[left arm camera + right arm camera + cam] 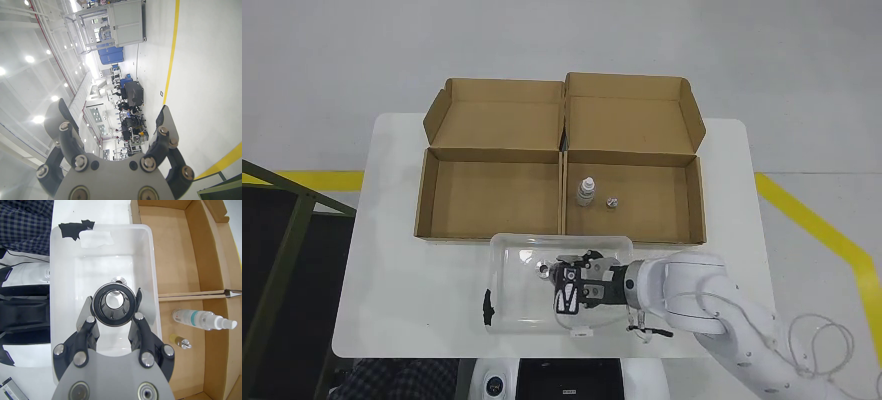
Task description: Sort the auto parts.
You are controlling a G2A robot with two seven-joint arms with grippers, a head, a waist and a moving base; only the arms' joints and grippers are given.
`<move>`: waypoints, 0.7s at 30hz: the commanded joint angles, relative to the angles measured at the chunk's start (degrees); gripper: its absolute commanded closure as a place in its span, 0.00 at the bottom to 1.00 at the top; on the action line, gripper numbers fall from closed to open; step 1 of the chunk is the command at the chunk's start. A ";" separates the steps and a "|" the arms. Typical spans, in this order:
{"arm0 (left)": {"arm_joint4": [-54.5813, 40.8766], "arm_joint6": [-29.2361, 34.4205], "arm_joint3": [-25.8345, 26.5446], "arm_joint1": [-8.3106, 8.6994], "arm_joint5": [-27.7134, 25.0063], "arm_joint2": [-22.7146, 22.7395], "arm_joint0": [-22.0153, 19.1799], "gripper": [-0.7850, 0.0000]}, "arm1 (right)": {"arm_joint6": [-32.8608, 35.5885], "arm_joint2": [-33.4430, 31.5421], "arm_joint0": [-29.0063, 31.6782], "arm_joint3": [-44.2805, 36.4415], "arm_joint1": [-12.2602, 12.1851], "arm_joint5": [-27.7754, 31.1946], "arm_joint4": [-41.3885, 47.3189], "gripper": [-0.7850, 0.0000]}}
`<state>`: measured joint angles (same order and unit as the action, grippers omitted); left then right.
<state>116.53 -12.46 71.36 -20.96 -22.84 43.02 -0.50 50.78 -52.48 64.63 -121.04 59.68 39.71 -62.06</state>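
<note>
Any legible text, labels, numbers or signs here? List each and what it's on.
Nothing can be quoted.
Spray bottle label: red mark, teal band, print too small.
White paper patch on the plastic bin: blank.
Black floor marker: symbol too small.
Blue cabinets: white mark, blurred.
Black ring in the right gripper: no print seen.

So my right end effector [114, 296] is pinching a black ring [95, 306] while my left end effector [113, 106] sits splayed wide.
</note>
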 commanded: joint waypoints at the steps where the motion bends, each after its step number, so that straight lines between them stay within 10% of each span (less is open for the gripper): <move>1: 0.00 0.00 0.00 0.00 0.00 0.00 0.00 0.00 | -0.75 -0.78 0.22 -0.40 -0.15 0.14 0.27 1.00; 21: 0.00 0.00 0.00 0.00 0.00 0.00 0.00 0.00 | -7.93 -3.64 -1.19 -2.02 -0.39 -0.48 0.12 1.00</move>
<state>116.53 -12.46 71.36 -20.96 -22.84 43.02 -0.50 43.11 -56.20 63.73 -123.17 59.25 39.27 -62.03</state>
